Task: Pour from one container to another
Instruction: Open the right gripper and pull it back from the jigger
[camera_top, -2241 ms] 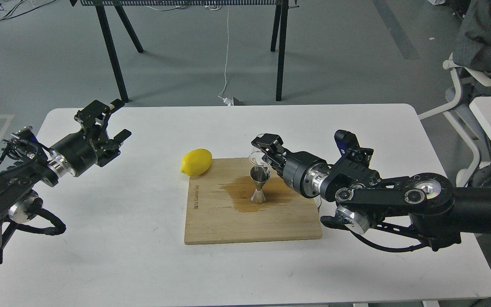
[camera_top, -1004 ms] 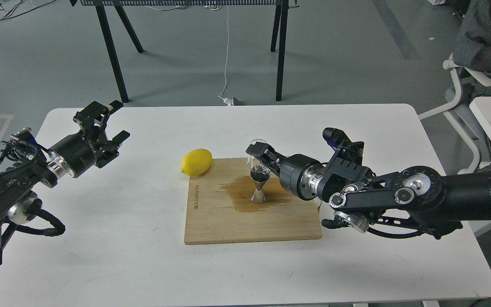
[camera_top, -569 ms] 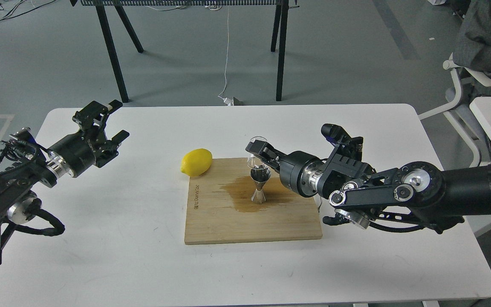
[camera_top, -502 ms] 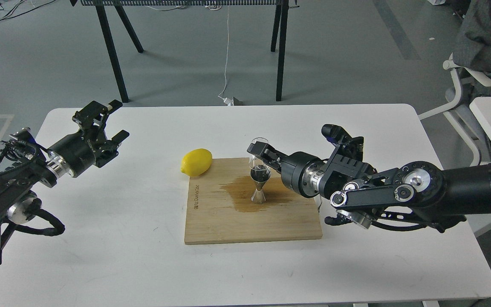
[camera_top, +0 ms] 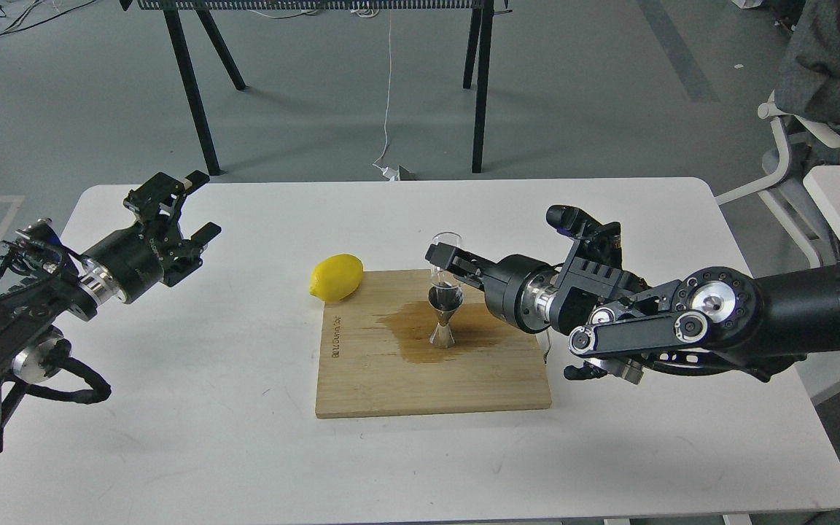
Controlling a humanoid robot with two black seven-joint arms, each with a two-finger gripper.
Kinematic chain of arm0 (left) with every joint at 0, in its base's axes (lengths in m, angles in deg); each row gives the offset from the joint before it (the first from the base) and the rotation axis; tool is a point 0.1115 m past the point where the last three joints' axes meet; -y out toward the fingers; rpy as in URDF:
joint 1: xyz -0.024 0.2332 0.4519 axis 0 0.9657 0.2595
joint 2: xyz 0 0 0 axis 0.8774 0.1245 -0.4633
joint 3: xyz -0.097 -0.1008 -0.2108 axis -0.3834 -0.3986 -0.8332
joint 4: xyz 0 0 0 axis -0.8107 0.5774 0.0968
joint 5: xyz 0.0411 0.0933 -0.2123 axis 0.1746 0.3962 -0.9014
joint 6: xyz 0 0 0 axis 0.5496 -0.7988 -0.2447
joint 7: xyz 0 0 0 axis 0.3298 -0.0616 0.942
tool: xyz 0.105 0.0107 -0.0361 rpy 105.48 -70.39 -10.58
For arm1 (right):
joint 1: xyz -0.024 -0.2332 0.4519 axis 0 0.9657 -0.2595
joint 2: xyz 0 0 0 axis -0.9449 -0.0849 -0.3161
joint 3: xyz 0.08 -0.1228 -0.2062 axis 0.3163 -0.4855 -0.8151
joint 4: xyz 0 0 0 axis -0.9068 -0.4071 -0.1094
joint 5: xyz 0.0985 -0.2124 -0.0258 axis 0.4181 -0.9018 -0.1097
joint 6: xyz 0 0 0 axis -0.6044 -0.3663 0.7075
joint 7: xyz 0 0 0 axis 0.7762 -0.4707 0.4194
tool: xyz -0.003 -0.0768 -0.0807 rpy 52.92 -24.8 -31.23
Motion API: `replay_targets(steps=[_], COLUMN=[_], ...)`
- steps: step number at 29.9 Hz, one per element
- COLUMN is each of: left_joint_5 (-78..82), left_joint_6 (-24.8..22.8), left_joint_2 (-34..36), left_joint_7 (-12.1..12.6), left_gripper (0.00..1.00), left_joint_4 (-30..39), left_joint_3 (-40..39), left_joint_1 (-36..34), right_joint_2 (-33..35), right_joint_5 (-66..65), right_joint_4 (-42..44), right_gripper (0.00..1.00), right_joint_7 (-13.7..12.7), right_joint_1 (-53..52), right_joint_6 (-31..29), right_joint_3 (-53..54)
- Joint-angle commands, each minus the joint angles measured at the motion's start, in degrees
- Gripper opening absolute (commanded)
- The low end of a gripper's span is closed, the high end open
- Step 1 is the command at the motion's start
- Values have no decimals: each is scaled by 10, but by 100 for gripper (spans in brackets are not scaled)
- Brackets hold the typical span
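Note:
The small clear cup point(camera_top: 448, 246) hangs nearly upside down, rim down, just above the steel jigger point(camera_top: 442, 324). My right gripper point(camera_top: 440, 261) is shut on the cup from the right side. The jigger stands upright on the wooden board point(camera_top: 391, 379), and its top cone looks dark with liquid. Far to the left, over the table's left part, my left gripper point(camera_top: 198, 205) is open and holds nothing.
A yellow lemon point(camera_top: 336, 277) lies at the board's far left corner. A brown wet stain point(camera_top: 409, 332) spreads on the board around the jigger. A white chair point(camera_top: 792, 168) and a second table stand to the right.
My right gripper has turned the cup from tilted over the jigger further to nearly upside down. The jigger's top has gone dark with liquid. The left arm has barely moved.

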Motion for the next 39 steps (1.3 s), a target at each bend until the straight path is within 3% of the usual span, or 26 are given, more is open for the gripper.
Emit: replay_targets(steps=[1, 14, 20, 28, 32, 39], left_joint_5=[-1, -1, -1, 0, 0, -1], left_joint_6=[0, 0, 0, 0, 0, 0], left_joint_2=[0, 0, 0, 1, 0, 0], left_joint_7=[0, 0, 0, 0, 0, 0], left_gripper=[98, 98, 98, 98, 98, 98], left_joint_4=[0, 0, 0, 0, -1, 0], left_joint_3=[0, 0, 0, 1, 1, 1], left_joint_1=[0, 0, 0, 0, 0, 0], right_joint_2=[-7, -11, 33, 117, 136, 130], right_joint_5=[-1, 1, 10, 11, 12, 21], right_joint_4=[1, 2, -3, -25, -45, -69], right_gripper=[47, 47, 47, 46, 46, 45], right_joint_7=[0, 0, 0, 3, 17, 32], right_joint_1=[-3, -3, 14, 197, 306, 563], right_joint_6=[0, 0, 0, -10, -25, -111], right_joint_3=[-5, -2, 41, 272, 404, 709])
